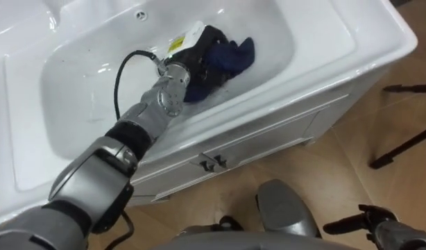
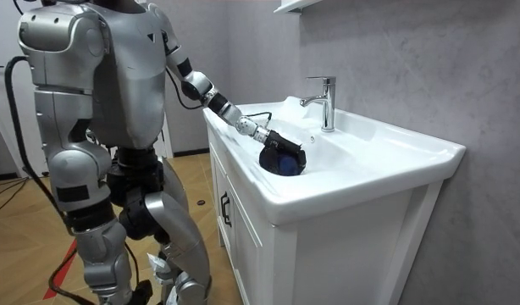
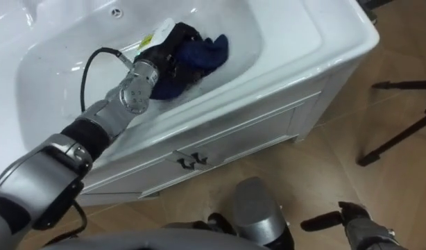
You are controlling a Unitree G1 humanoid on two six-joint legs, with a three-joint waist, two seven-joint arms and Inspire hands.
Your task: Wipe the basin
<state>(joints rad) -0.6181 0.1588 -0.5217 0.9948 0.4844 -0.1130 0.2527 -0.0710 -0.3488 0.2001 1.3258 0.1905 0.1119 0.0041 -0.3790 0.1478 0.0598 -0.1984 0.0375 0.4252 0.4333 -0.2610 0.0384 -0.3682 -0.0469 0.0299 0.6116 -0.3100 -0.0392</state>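
Observation:
A white basin [image 1: 67, 90] is set in a white vanity. A dark blue cloth [image 1: 230, 57] lies bunched against the basin's near wall, towards its right end. My left arm reaches in from the lower left, and my left hand [image 1: 198, 54] grips the cloth's left part with its fingers closed on the folds. In the room view that left hand [image 2: 275, 141] holds the cloth [image 2: 284, 163] inside the basin [image 2: 362, 157]. My right hand [image 1: 369, 221] hangs low at the lower right, over the floor, with fingers relaxed and holding nothing.
A chrome tap [image 2: 323, 100] stands at the basin's back edge. The vanity's doors [image 1: 268, 142] with small dark handles [image 1: 211, 164] face me. Black stand legs [image 1: 406, 142] lie on the wooden floor to the right. I stand at the vanity's front, on the room view's left.

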